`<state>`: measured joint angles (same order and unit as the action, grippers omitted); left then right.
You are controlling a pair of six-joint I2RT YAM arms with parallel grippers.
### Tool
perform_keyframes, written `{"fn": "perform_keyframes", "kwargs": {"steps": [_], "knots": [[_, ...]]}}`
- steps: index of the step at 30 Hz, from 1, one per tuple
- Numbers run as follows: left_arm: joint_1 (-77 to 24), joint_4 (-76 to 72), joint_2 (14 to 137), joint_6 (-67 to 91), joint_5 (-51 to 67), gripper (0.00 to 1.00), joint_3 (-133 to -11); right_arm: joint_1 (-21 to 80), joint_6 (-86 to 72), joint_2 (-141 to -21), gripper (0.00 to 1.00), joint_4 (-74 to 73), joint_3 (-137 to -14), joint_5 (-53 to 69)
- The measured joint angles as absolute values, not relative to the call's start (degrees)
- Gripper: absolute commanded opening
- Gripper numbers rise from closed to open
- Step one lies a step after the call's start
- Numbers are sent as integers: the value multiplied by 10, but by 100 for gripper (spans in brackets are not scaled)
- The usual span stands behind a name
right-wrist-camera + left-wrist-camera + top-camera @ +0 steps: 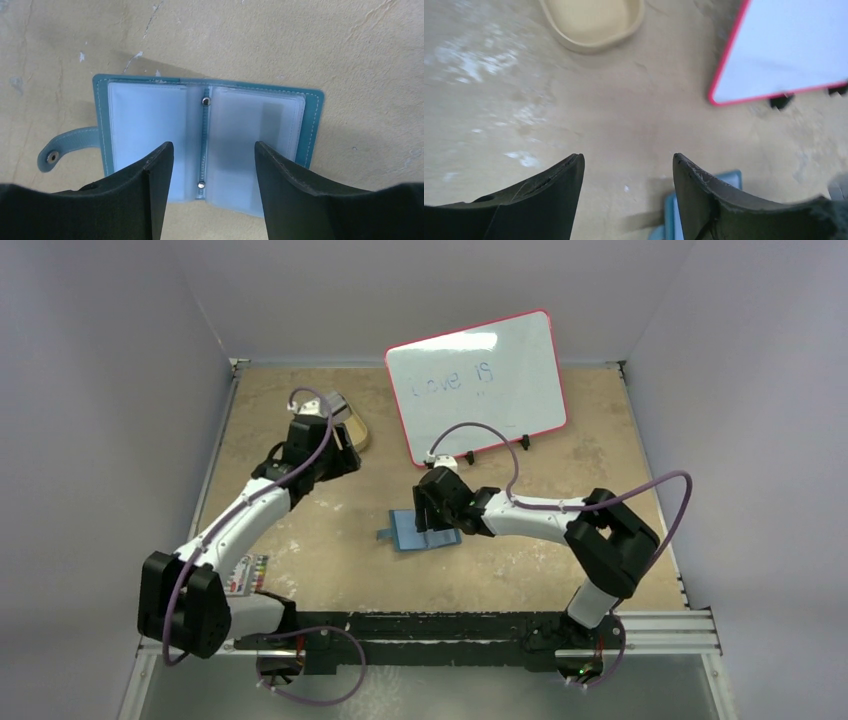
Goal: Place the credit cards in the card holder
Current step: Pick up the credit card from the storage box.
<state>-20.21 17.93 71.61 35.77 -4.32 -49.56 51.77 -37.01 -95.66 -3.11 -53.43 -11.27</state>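
While both arms are hovering, table (pixel 330 545): carrying the card holder (pixel 410 536), lying open mid-frame.
Right pincer (pixel 214 146): hanging directly above it, jaws apart, nearer.
Left pincer (pixel 628 157): standing apart, empty, upper left.
Credit cards: not showing clearly.

Wallet (pixel 150 115): near edge hidden behind the fingers (pixel 145 200); grey patch (pixel 272 130) in its right sleeve too blurred to tell. Tray (pixel 591 44) and whiteboard (pixel 789 45) cut off by the frame edge
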Motion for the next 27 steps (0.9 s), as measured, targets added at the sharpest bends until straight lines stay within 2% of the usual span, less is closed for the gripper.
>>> {"fn": "perform_keyframes", "kwargs": {"steps": [5,11,14,17,21,27], "knots": [[-140,203,775,311,-67,66,-558,528,-369,-969,64,-33,-546,-139],[-115,225,881,240,-69,62,-661,534,-369,-966,64,-52,-555,-145],[-111,238,935,190,-87,64,-723,534,-368,-935,64,-57,-546,-138],[-109,246,977,120,-96,68,-772,534,-367,-888,64,-55,-531,-119],[-109,272,1027,1,-82,69,-832,534,-361,-849,65,-45,-529,-108],[-109,280,1082,-151,-89,70,-847,534,-353,-834,65,-47,-529,-109]]}}
